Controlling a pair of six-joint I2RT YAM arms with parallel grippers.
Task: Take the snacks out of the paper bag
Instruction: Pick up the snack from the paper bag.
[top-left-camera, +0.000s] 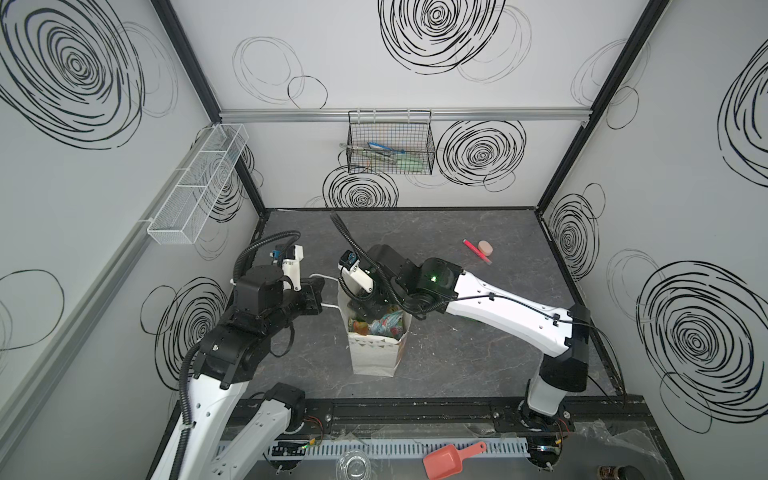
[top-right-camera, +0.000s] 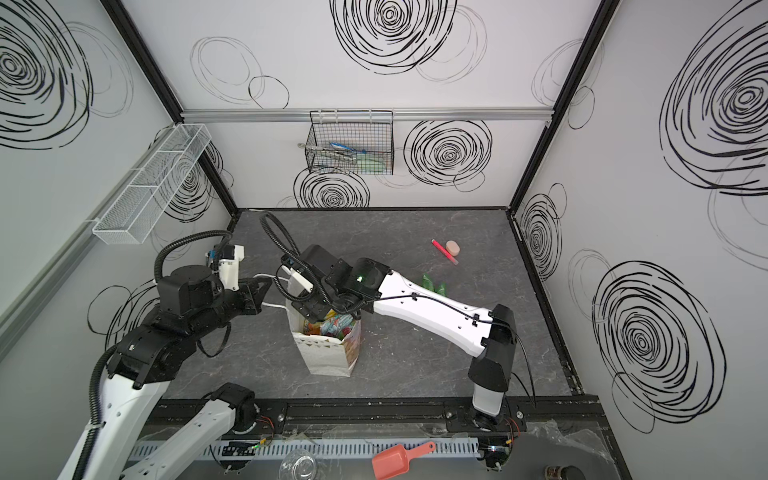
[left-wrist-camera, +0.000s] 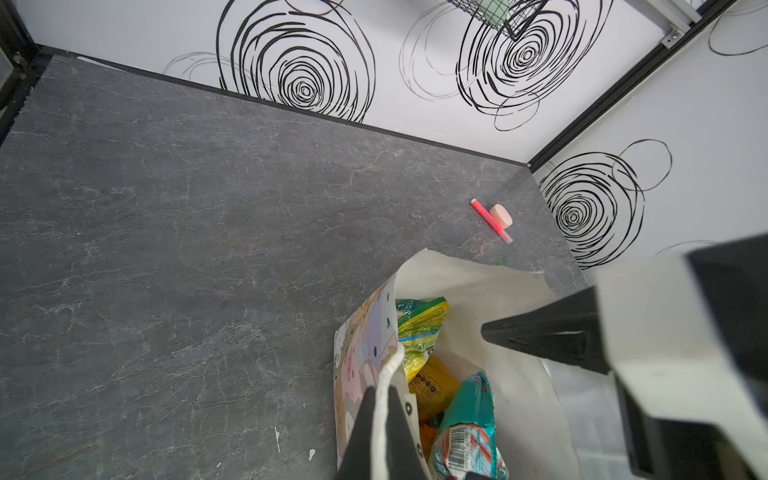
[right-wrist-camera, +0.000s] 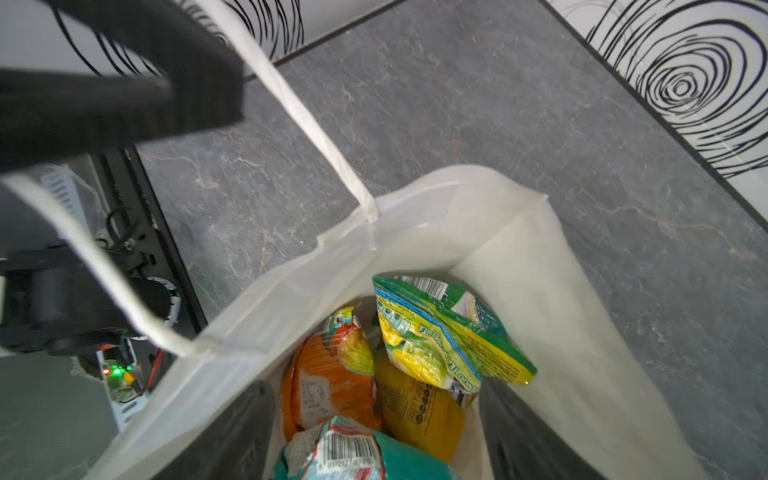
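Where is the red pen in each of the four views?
In a top view: the red pen lies on the far right part of the table, beside the pink block.
In a top view: the same place.
Left wrist view: on the table beyond the paper bag, at.
Right wrist view: not in it.
Shared landmark: the pink block beside the pen.

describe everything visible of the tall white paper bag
The tall white paper bag stands upright on the grey table, mouth open, triangle marks near its rim, cartoon print on one side. Crinkly foil snack packets lie inside. The left gripper is shut on one white handle; the open right gripper reaches inside.
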